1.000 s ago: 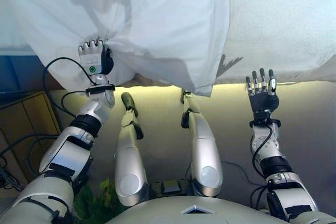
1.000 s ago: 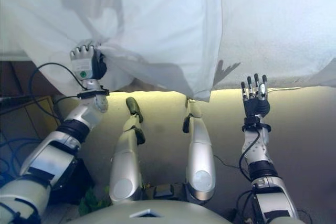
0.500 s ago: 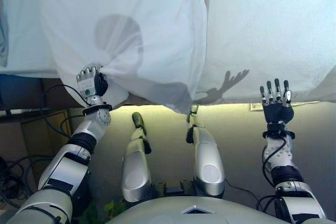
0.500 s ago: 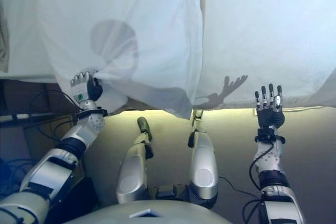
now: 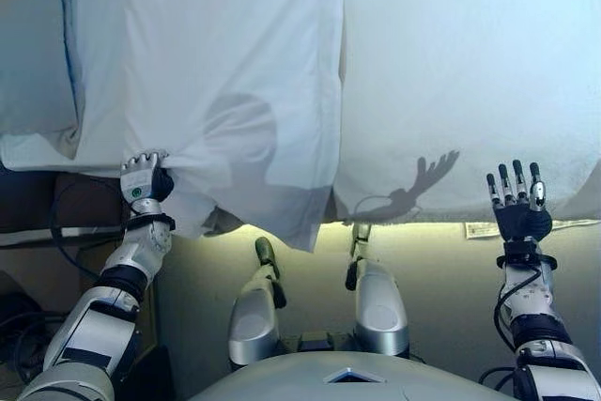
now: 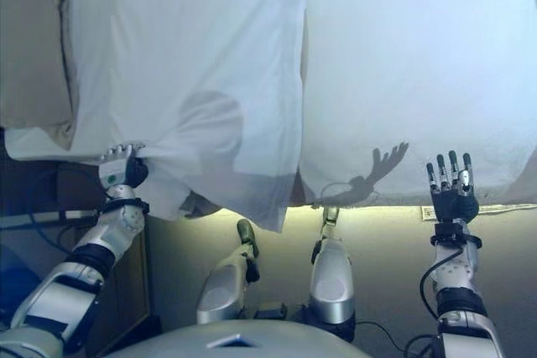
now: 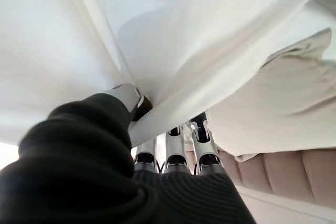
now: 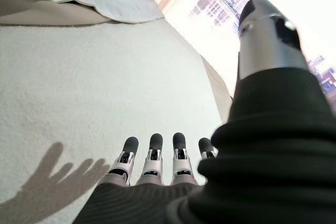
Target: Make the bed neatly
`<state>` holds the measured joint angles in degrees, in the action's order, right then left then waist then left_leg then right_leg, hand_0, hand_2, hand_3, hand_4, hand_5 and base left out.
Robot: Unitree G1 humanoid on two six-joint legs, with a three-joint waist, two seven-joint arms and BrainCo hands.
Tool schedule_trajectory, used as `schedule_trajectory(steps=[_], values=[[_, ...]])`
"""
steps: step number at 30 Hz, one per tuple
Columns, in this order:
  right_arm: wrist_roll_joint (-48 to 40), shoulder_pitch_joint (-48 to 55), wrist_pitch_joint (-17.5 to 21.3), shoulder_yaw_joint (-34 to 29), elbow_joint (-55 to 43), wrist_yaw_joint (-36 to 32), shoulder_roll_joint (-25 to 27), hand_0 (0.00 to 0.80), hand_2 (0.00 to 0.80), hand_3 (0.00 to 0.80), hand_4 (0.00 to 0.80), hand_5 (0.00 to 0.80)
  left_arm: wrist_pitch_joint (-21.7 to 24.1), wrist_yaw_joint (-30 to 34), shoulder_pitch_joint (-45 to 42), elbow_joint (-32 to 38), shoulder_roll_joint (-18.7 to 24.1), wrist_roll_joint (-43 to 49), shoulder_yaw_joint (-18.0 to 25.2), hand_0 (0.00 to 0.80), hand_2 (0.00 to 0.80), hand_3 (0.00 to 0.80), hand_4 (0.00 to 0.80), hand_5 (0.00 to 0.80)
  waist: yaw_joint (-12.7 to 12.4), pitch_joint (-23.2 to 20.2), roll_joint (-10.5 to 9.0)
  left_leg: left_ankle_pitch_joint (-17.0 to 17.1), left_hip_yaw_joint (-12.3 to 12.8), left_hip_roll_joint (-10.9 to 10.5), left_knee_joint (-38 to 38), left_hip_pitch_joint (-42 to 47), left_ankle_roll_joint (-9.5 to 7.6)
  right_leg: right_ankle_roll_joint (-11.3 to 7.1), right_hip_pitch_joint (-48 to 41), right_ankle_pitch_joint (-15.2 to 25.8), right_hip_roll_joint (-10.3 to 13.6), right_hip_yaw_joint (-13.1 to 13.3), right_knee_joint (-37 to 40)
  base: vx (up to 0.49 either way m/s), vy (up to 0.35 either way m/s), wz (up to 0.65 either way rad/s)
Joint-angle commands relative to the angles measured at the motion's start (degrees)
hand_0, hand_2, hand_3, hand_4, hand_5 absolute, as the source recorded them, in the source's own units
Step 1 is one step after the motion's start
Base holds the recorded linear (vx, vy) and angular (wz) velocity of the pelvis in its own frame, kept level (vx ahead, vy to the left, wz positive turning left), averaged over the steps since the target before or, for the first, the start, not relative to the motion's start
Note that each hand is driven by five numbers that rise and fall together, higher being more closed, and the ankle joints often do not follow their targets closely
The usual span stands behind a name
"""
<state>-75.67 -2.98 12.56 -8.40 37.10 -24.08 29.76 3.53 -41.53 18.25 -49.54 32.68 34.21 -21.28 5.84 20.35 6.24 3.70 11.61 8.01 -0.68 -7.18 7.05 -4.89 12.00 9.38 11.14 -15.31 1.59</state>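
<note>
The white sheet [image 5: 225, 72] lies over the left part of the bed, its near edge bunched and hanging off the near side, its right edge ending in a straight fold against the bare textured mattress cover [image 5: 470, 72]. The left hand [image 5: 143, 178] has its fingers curled round the sheet's near left edge, pinching a gathered fold. The right hand [image 5: 516, 204] is spread open with straight fingers, holding nothing, just off the near edge of the bed on the right.

To do this step well, I judge the left hand should keep its hold firm and draw the cloth taut and level, while the free hand takes the hanging corner so the sheet can spread rightward without creasing.

The left wrist view shows the pinched fold running between thumb [image 7: 126, 95] and fingers, and a beige pillow [image 7: 278, 98] nearby. The head views alone show the sheet's whole lie.
</note>
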Motion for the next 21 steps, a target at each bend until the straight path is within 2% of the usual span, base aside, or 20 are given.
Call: schedule_trajectory(steps=[1,6,9,11,12,21], values=[[3.08,0.01,2.56,-1.43,-2.07,4.23,-0.84,0.000,0.000,0.000,0.000,0.000,-1.34,-1.00,-5.31,-7.14,3.60,-2.91,0.44,0.800,0.800,0.800,0.800,0.800,-2.81,-4.88,-1.55,0.61,-1.03,1.52,4.18,-4.35,0.88,-8.57,-0.21,-6.50,9.40,-0.42,-9.07,0.047,-0.012,0.10],[3.91,-1.40,6.63,1.62,0.14,5.97,-4.34,0.000,0.000,0.000,0.000,0.000,-1.07,-3.35,-6.03,-10.28,-3.04,-4.31,-3.12,0.800,0.800,0.800,0.800,0.800,-4.38,-5.89,-1.56,0.53,-2.02,1.51,3.00,-3.13,0.56,-8.54,-2.61,-6.23,8.73,-1.64,-7.30,0.034,-0.038,0.13],[3.79,-1.72,8.12,2.82,0.47,7.09,-5.52,0.000,0.000,0.000,0.000,0.000,-0.36,-4.25,-6.66,-10.85,-4.87,-4.69,-3.39,0.800,0.800,0.800,0.800,0.800,-5.07,-6.43,-1.79,0.72,-2.52,1.57,2.48,-2.82,0.37,-8.44,-3.48,-5.88,8.45,-2.13,-6.45,0.047,-0.060,0.04],[3.88,-2.04,9.16,3.38,0.99,7.92,-6.47,0.000,0.000,0.000,0.000,0.000,0.54,-4.26,-6.90,-11.10,-5.46,-3.96,-3.09,0.496,0.496,0.496,0.496,0.496,-5.82,-6.84,-2.01,0.68,-3.11,1.61,2.42,-2.66,0.28,-8.43,-3.94,-5.91,8.43,-2.53,-6.45,0.048,-0.068,0.02],[3.95,-2.32,9.53,3.67,1.21,8.37,-6.74,0.000,0.000,0.000,0.000,0.000,0.97,-4.24,-7.06,-11.38,-5.65,-3.96,-3.01,0.000,0.000,0.000,0.000,0.000,-6.15,-6.98,-2.06,0.69,-3.34,1.68,2.40,-2.61,0.29,-8.42,-4.13,-5.97,8.44,-2.71,-6.50,0.046,-0.057,0.08],[4.67,-4.04,11.14,4.72,1.03,13.04,-8.96,0.000,0.000,0.000,0.000,0.000,4.29,-1.99,-8.29,-12.16,-6.80,-7.95,-3.21,0.000,0.000,0.000,0.000,0.000,-8.24,-8.21,-2.20,0.69,-4.90,1.72,1.83,-1.87,0.29,-8.31,-5.57,-6.02,8.13,-3.90,-6.15,0.042,-0.047,0.10]])
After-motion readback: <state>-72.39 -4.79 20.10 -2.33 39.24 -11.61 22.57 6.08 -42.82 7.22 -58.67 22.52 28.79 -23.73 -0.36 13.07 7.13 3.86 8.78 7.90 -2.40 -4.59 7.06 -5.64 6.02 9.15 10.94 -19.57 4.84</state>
